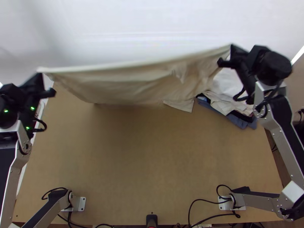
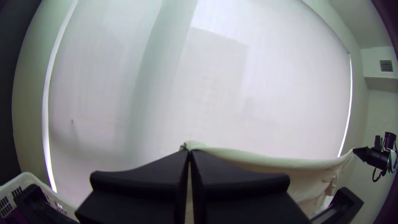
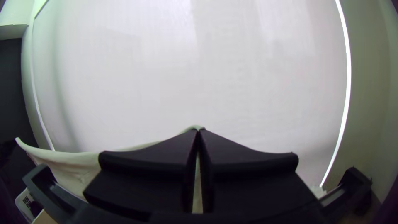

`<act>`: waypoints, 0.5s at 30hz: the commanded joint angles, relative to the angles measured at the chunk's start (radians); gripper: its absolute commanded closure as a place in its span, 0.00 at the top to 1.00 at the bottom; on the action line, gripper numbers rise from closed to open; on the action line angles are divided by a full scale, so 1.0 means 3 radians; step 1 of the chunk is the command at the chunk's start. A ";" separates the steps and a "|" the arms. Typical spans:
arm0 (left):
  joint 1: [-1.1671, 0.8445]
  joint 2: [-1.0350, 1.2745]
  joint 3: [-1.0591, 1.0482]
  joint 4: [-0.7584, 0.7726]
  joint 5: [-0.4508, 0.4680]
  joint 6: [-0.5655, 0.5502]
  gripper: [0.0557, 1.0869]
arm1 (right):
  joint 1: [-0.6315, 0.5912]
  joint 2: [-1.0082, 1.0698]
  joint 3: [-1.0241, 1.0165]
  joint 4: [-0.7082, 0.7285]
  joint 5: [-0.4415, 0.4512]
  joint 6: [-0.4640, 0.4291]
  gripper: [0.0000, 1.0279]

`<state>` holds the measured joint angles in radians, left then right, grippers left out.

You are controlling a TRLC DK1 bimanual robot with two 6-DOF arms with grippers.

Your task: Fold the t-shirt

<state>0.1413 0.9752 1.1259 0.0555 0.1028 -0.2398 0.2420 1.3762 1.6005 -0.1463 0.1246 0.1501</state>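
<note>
The cream t-shirt (image 1: 129, 85) hangs stretched between the two grippers above the table's far part, its lower part drooping and a corner flap near the right end. At its upper left corner is my left gripper (image 1: 41, 74); at the upper right corner is my right gripper (image 1: 230, 49). In the left wrist view, my left gripper (image 2: 189, 152) is shut on an edge of the t-shirt (image 2: 265, 159). Likewise, in the right wrist view, my right gripper (image 3: 198, 131) is closed over the other end of the t-shirt (image 3: 74, 166).
A pile of folded clothes (image 1: 231, 100), white, cream and blue, lies at the table's far right. The wooden table (image 1: 144, 159) stretches toward the arm bases. A white basket (image 2: 33, 186) stands at the side in the left wrist view.
</note>
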 commanded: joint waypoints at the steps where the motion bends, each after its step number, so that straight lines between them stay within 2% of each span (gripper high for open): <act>1: -0.0006 -0.0060 0.0235 0.0255 -0.0143 -0.0044 0.04 | -0.0004 -0.0067 0.0341 0.0135 0.0091 -0.0148 0.03; 10: -0.0088 -0.0300 0.0670 0.0469 -0.0506 0.0022 0.04 | -0.0019 -0.0640 0.0699 0.0125 0.0101 -0.0158 0.03; 15: -0.0098 -0.0561 0.0649 0.0449 -0.0532 0.0104 0.04 | -0.0024 -0.1212 0.0714 -0.0259 0.0101 -0.0229 0.03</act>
<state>0.1097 0.8623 1.2980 0.1738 -0.0200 -0.2230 0.2420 1.1301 1.7744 -0.1982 0.1238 0.1059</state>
